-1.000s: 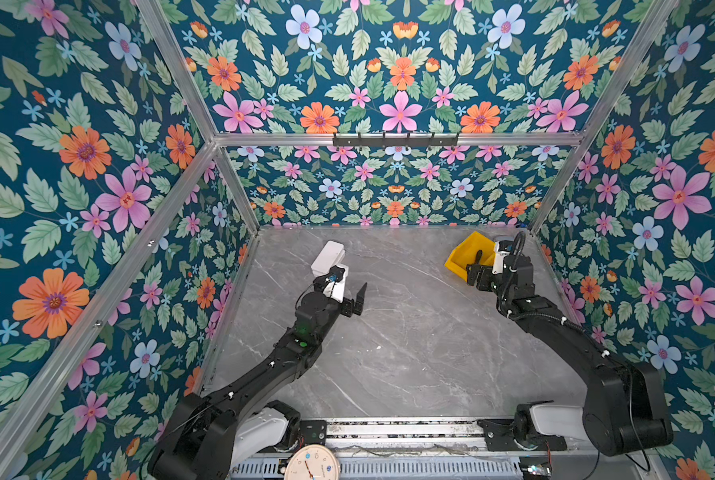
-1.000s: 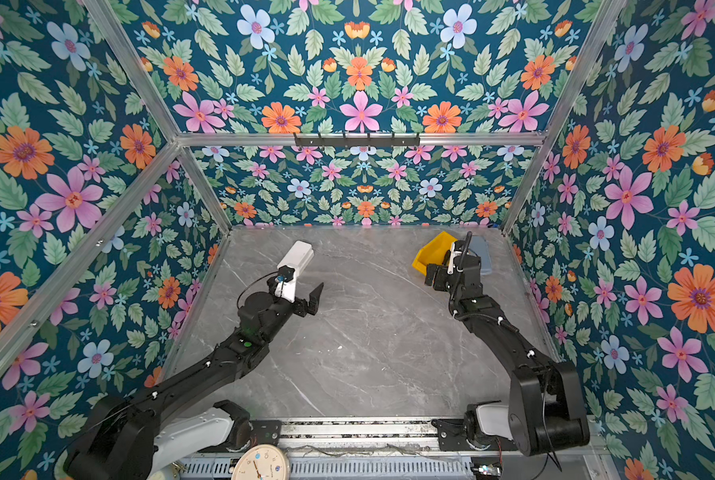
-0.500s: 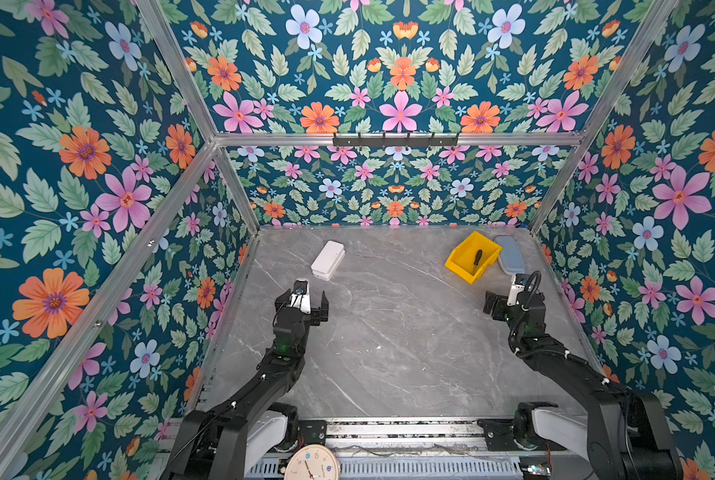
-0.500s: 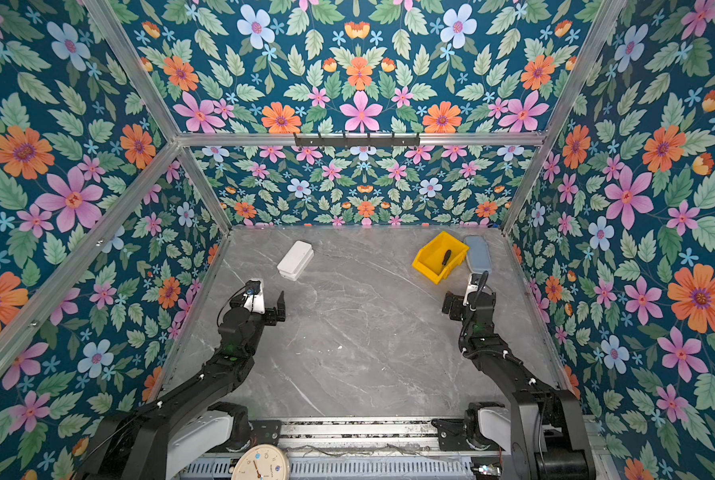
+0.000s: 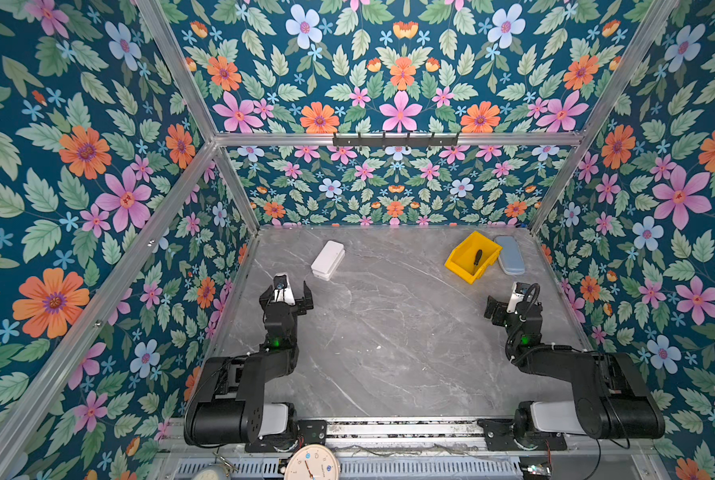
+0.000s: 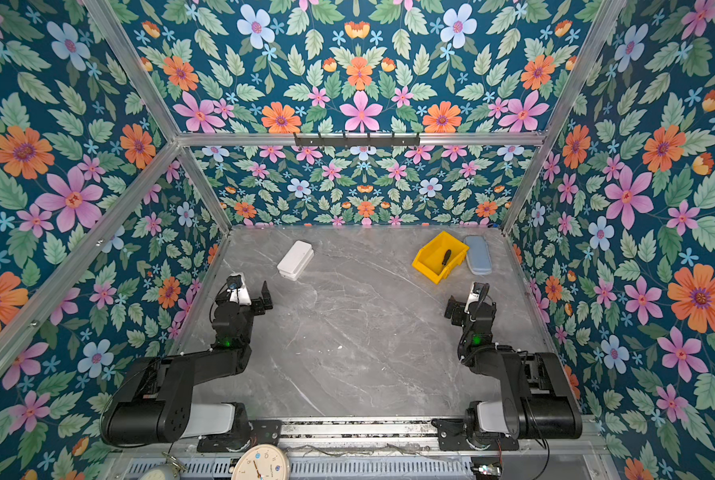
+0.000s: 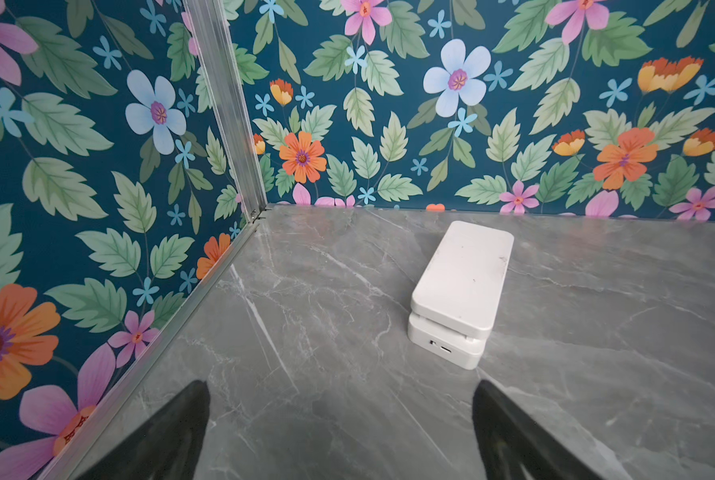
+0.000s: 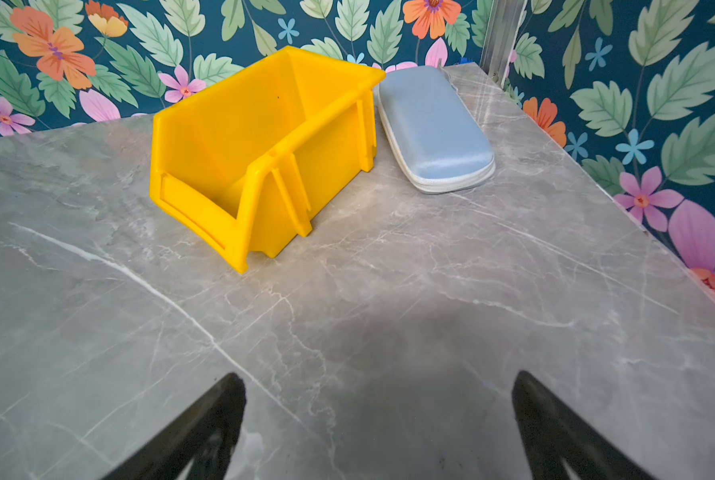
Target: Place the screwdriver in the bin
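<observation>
One slim, black-handled screwdriver is lying inside the yellow bin, with nothing gripping it, as both top views are showing. From the right wrist camera, the bin's own walls are hiding the tool. The bin is sitting upright on the grey marble-patterned tabletop, pointing its cut-down front toward the robot's bases.

A flat grey-blue case is lying just beside the bin, along one of its long side walls. Whether the two are touching is not clear. Well apart from the bin, on the side away from the case, a white box is sitting on the tabletop.

The right gripper is hovering near the bin, out beyond its low front, with its jaws spread wide and nothing between them. The left gripper is hovering well apart from the bin, close to the white box, and is likewise spread wide and empty. Both arms are reaching out over the tabletop from their bases, at the tabletop edge farthest from the bin.
</observation>
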`<action>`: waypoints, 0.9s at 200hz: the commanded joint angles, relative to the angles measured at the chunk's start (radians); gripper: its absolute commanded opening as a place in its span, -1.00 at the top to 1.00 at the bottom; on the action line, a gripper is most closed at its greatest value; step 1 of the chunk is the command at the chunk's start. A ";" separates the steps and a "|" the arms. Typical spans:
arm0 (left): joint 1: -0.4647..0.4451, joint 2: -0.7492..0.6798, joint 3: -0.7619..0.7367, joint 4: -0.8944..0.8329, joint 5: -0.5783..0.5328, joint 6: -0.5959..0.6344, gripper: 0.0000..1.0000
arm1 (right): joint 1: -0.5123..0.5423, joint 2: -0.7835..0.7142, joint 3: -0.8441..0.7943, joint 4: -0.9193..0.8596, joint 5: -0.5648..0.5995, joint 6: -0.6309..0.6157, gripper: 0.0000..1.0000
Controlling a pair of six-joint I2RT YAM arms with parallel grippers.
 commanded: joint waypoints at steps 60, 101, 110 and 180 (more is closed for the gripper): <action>0.026 0.244 0.026 0.189 0.037 -0.039 -0.98 | -0.001 0.051 0.052 0.052 -0.048 -0.029 -0.99; 0.025 0.241 0.020 0.195 0.031 -0.033 -1.00 | -0.001 0.049 0.055 0.042 -0.050 -0.030 -0.99; 0.025 0.239 0.019 0.188 0.031 -0.035 -0.99 | -0.001 0.049 0.055 0.046 -0.051 -0.031 -0.99; 0.025 0.243 0.027 0.179 0.029 -0.031 -0.99 | 0.000 0.050 0.055 0.046 -0.049 -0.032 -0.99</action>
